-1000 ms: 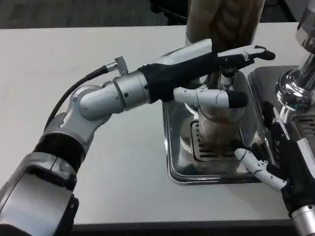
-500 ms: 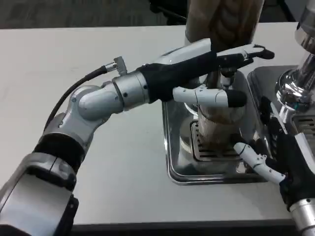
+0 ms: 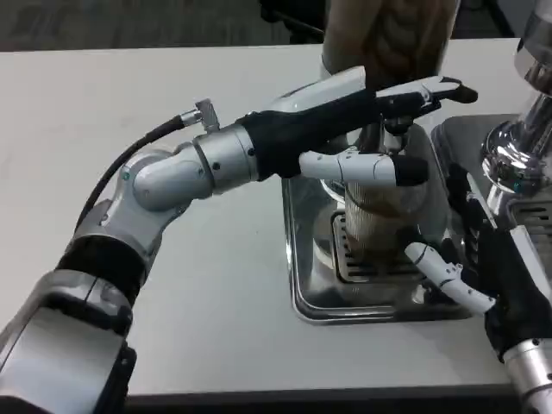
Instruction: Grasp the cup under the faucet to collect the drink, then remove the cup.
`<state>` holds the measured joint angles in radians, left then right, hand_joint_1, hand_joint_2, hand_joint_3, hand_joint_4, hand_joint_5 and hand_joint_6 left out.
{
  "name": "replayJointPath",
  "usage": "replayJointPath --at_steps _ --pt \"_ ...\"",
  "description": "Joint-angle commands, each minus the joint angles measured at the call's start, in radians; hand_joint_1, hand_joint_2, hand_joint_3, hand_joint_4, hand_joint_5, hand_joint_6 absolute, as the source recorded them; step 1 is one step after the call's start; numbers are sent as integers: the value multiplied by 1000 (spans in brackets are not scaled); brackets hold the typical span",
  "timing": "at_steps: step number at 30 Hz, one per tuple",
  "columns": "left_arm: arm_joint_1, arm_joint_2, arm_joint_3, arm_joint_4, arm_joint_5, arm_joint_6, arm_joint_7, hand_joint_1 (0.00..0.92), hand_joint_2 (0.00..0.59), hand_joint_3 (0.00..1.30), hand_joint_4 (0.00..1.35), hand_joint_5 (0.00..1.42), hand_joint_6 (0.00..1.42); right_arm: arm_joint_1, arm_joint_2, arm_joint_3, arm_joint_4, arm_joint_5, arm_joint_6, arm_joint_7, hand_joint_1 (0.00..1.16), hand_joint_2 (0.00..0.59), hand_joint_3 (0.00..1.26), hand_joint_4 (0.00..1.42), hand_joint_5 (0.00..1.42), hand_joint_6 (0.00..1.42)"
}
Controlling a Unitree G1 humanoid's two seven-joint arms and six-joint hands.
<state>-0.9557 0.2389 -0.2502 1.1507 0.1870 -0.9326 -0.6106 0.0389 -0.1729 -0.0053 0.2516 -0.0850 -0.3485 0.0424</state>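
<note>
Cup [image 3: 377, 226]: upright, long axis vertical, mouth up, on grate of steel drip tray [image 3: 304, 285] under faucet [image 3: 392, 134], far right on white table [image 3: 172, 216]. Left hand [image 3: 362, 142] open at faucet above cup. Right hand [image 3: 483, 276] just right of cup, fingers spread, holding nothing.

My left arm [image 3: 164, 185] was silver with rounded joints, black bands and a black cable along it ending at a small metal plug, its left hand [image 3: 362, 129] white-backed with black-and-white fingers, while my right hand [image 3: 483, 276] showed mostly black with white fingers.
</note>
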Motion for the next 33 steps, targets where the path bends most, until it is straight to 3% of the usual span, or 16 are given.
replayJointPath --at_steps 1,10,33 --pt "28 26 -4 11 8 34 -45 0 32 116 0 33 48 -29 -5 -12 23 19 -14 15 574 240 0 0 0 0" --pt "30 22 31 4 -49 58 -89 0 31 118 0 37 53 -50 1 -13 49 19 -19 26 563 246 0 0 0 1" --pt "21 -21 200 -37 -258 177 -292 0 44 156 15 79 96 -60 14 -11 76 18 -38 24 558 258 0 0 0 11"
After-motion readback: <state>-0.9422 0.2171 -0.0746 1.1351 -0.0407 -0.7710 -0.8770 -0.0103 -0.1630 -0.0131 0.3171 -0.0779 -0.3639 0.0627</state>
